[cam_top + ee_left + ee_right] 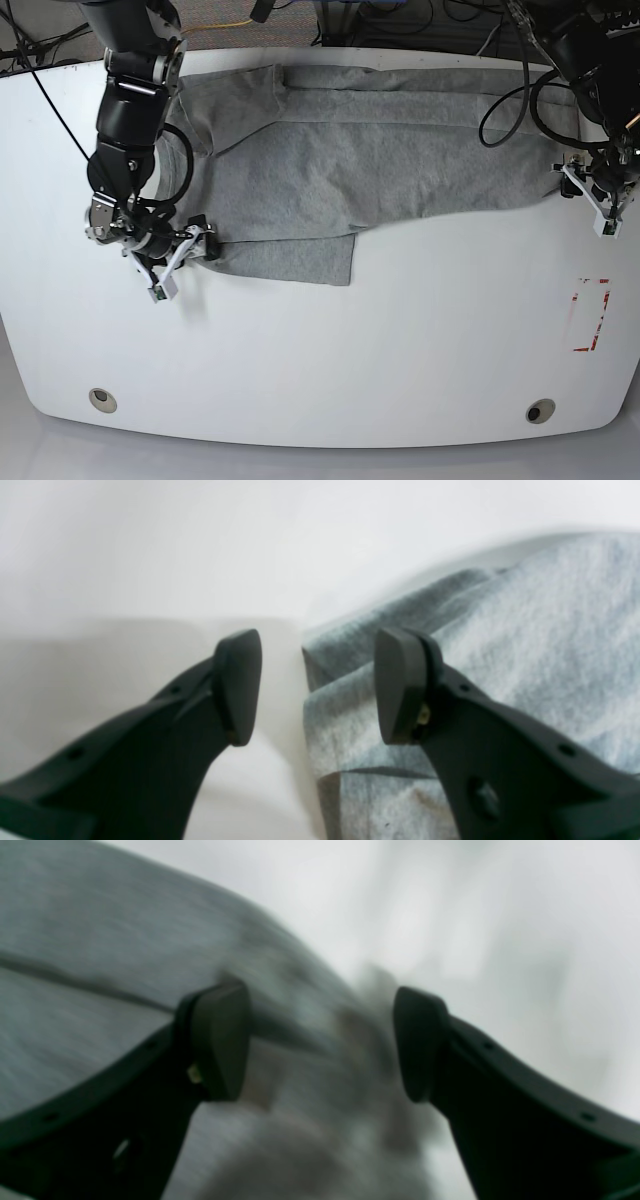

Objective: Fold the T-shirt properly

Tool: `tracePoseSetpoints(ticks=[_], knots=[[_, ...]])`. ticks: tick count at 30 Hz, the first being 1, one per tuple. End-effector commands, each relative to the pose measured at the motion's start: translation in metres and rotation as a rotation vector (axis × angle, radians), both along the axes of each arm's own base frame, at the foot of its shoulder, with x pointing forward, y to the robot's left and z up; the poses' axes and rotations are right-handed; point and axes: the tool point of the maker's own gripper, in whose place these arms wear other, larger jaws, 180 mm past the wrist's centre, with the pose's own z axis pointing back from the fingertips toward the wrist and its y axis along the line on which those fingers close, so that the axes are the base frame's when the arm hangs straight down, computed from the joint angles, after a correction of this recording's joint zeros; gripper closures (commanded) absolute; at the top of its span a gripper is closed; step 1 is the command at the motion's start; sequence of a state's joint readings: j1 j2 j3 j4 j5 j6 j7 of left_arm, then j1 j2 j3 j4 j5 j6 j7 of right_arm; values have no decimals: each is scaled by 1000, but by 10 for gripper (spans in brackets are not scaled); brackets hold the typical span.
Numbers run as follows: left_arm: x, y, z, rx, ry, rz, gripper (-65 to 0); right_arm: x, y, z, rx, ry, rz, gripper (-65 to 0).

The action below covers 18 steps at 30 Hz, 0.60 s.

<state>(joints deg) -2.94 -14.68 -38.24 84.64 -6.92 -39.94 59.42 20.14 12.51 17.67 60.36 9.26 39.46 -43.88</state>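
The T-shirt (380, 150) lay spread across the table's (330, 360) far half. Both the left gripper (317, 685) and right gripper (320, 1042) stood wide apart, holding nothing.

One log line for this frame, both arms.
left gripper: open, at T-shirt edge | right gripper: open over shirt corner | nothing held

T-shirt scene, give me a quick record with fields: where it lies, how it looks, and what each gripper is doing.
garment: T-shirt, grey, partly folded, spread across the far half of the table
print: no lettering showing
left gripper: open, at the shirt's edge, nothing between its jaws
right gripper: open, over the shirt's edge; view blurred
table marking: red outline near the left arm's side
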Motion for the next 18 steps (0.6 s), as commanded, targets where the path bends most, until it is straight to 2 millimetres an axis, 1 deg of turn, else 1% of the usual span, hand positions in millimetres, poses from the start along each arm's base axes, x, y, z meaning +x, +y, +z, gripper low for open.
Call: tracePoseSetpoints(ticks=[1, 5, 7, 8, 10, 13, 15, 16, 17, 18], knots=[[5, 8, 13, 25, -35, -4, -332, 11, 13, 11, 22, -33, 18, -430], [5, 8, 12, 25, -34, -2, -338, 12, 27, 11, 46, -35, 30, -428], [6, 7, 12, 24, -35, -7, -339, 13, 28, 12, 48, -40, 30, -426], [6, 6, 12, 22, -36, -10, -343, 14, 34, 12, 58, -41, 35, -419], [7, 5, 13, 21, -38, -12, -376, 17, 41, 14, 64, -47, 45, -366], [8, 5, 13, 19, -41, -11, -451, 16, 52, 13, 49, -42, 86, -190], [12, 4, 16, 18, -51, -12, -479, 16, 58, 12, 40, -38, 112, -92], [16, 1, 17, 8, -61, -12, -490, 15, 63, 11, 37, -36, 128, -24], [17, -2, 16, 1, -64, -13, -494, 15, 65, 11, 33, -34, 138, 0], [18, -3, 16, -2, -66, -13, -496, 14, 66, 10, 31, -33, 143, 0]])
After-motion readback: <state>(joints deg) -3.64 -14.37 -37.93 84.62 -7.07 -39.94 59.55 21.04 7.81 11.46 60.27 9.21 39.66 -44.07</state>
